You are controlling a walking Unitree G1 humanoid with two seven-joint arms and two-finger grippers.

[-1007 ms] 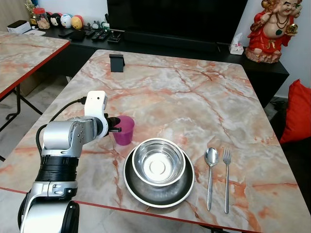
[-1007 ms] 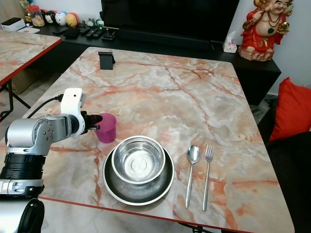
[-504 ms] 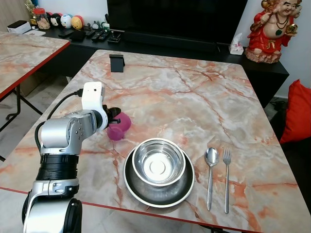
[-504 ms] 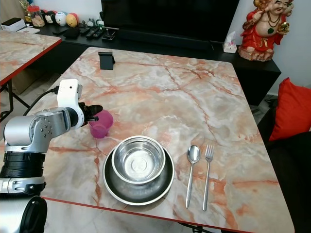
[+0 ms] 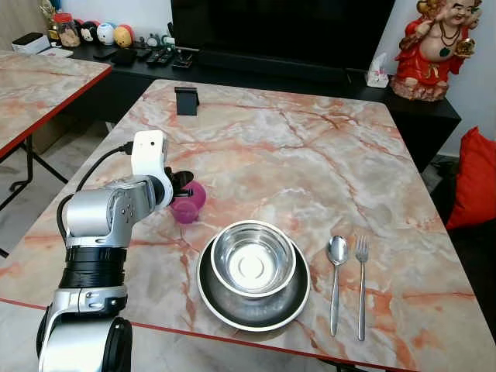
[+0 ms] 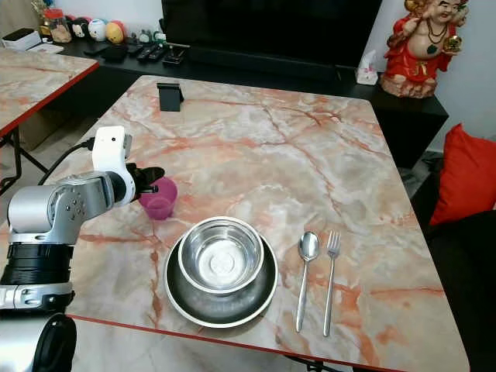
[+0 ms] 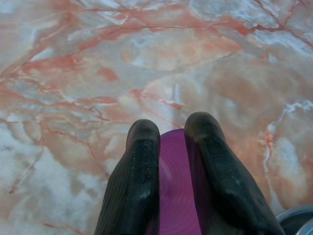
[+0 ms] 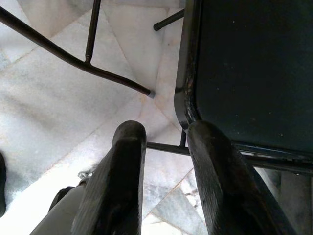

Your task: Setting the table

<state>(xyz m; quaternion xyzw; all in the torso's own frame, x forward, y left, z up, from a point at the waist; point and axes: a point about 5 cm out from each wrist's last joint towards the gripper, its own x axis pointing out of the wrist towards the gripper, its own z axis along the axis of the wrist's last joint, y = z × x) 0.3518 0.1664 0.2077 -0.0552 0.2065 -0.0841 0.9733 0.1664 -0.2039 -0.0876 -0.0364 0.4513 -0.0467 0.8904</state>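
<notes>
Cup (image 5: 188, 204) tilted in left claw (image 7: 172, 147) — wrist: rim pinched | right claw (image 8: 166, 142): floor

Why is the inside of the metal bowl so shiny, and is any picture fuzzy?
In the left eye view, light glares off the inside of the steel bowl. In the left wrist view, the left gripper and the purple cup look soft, while the marble table is sharper. The right wrist view is bright.

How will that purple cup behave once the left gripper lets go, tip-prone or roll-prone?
The purple cup looks like small, thin plastic, so probably light and easily knocked. It sits tilted in the left gripper, fingers pinching its wall, so it may tip if released now. Being round, it would likely roll on the smooth marble table.
</notes>
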